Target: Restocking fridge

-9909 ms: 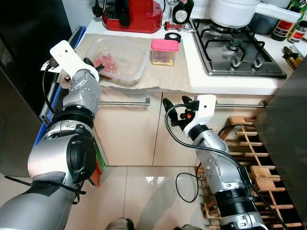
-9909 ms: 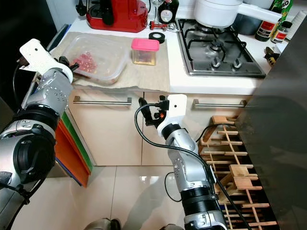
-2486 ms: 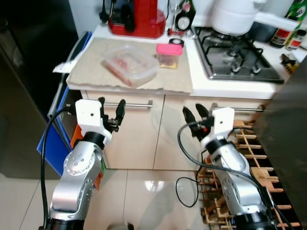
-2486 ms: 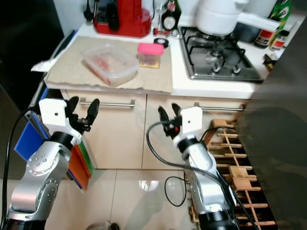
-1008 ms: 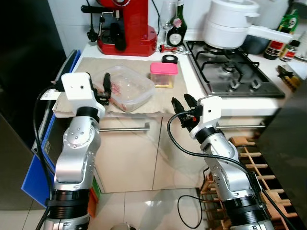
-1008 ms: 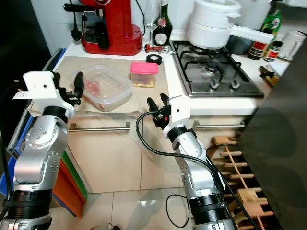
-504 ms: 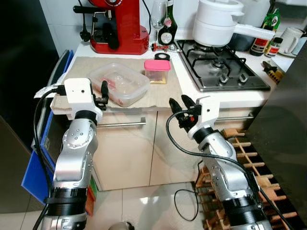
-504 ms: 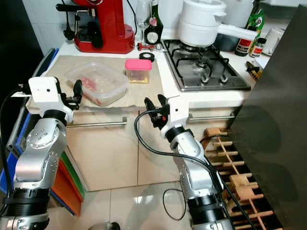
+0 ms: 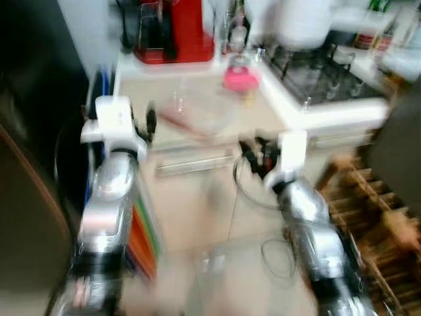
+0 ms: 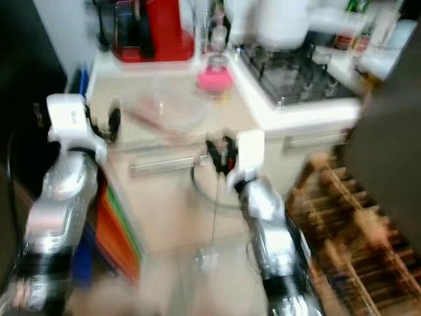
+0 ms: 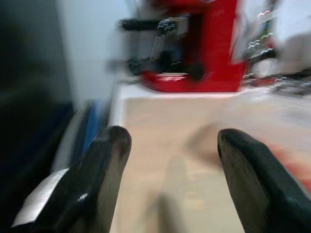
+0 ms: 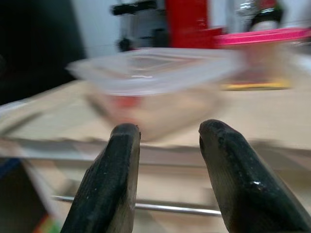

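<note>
clear lidded tub (image 12: 155,77) on counter

My fingers (image 12: 121,179) are glossy black plastic. The tub (image 12: 155,73) ahead is clear, smooth plastic, its neighbour's lid (image 12: 262,36) pink plastic. Both sit on a matt beige cloth (image 11: 194,160). The coffee machine (image 11: 204,48) is shiny red.

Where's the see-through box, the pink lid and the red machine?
clear box (image 12: 155,73), right wrist view, its front wall
pink lid (image 12: 265,36), right wrist view, lid edge
red coffee machine (image 11: 204,53), left wrist view, its body
</note>
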Robot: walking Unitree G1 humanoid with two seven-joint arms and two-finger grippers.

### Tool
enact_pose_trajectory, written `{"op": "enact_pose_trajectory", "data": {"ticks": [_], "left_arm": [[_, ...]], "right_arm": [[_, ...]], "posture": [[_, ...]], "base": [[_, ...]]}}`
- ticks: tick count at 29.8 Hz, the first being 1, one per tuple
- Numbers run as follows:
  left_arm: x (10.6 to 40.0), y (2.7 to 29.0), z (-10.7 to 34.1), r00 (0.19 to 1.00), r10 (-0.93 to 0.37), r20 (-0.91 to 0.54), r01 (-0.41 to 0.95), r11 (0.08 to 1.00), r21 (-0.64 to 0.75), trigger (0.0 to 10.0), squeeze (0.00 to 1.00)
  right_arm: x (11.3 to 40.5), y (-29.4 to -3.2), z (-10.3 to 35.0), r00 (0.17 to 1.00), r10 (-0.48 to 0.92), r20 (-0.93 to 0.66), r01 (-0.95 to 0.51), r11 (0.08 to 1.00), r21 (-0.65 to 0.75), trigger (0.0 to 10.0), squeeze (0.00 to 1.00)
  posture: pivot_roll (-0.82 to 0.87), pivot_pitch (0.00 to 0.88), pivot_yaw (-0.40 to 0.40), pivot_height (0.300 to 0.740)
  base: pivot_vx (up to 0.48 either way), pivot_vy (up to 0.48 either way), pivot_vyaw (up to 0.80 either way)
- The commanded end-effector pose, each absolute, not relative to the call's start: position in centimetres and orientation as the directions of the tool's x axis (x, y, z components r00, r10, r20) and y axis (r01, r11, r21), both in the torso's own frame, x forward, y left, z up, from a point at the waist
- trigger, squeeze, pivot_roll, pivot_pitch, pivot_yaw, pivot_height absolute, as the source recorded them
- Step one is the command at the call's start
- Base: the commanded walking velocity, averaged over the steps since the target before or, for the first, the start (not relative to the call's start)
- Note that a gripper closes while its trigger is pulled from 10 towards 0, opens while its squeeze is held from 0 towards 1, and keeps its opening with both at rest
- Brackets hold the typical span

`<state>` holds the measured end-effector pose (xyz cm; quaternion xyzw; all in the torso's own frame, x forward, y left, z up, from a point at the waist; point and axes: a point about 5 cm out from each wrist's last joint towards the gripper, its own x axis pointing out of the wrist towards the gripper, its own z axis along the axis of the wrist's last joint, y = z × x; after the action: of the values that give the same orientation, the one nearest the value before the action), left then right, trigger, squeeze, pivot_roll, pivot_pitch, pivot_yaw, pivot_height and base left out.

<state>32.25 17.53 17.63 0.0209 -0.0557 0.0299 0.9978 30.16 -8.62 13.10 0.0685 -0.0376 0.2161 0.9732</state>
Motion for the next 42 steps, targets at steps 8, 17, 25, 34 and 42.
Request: {"op": "enact_pose_trajectory", "data": {"ticks": [8,17,25,34,42], "left_arm": [[32.2,16.5,16.5,0.997,0.001,0.074,-0.007,0.997,0.074,10.0,0.00],[31.6,16.6,14.5,0.998,-0.056,0.002,0.055,0.995,0.082,10.0,0.00],[29.2,18.1,11.9,0.993,-0.071,-0.091,0.076,0.996,0.052,10.0,0.00],[27.9,18.7,13.9,0.994,-0.109,0.011,0.109,0.993,0.039,10.0,0.00],[28.5,17.5,16.4,0.981,-0.137,0.135,0.130,0.990,0.063,10.0,0.00]], "right_arm": [[31.0,-10.5,12.9,0.941,0.328,0.084,-0.334,0.940,0.068,10.0,1.00],[31.1,-11.7,13.0,0.969,0.220,0.113,-0.224,0.974,0.023,10.0,1.00],[29.5,-13.8,11.7,0.989,0.137,0.060,-0.138,0.990,0.014,10.0,1.00],[26.8,-14.9,13.0,0.987,0.120,0.106,-0.112,0.990,-0.081,10.0,1.00],[27.7,-13.8,14.2,0.977,0.141,0.159,-0.123,0.985,-0.122,10.0,0.00]], "posture": [[0.01,0.009,0.014,0.740],[0.01,0.000,0.021,0.740],[0.01,0.000,0.020,0.740],[0.02,0.000,0.014,0.740],[0.01,0.000,0.010,0.740]], "base": [[0.000,0.000,0.00],[0.000,0.000,0.00],[0.000,0.000,0.00],[0.000,0.000,0.00],[0.098,0.000,0.00]]}}
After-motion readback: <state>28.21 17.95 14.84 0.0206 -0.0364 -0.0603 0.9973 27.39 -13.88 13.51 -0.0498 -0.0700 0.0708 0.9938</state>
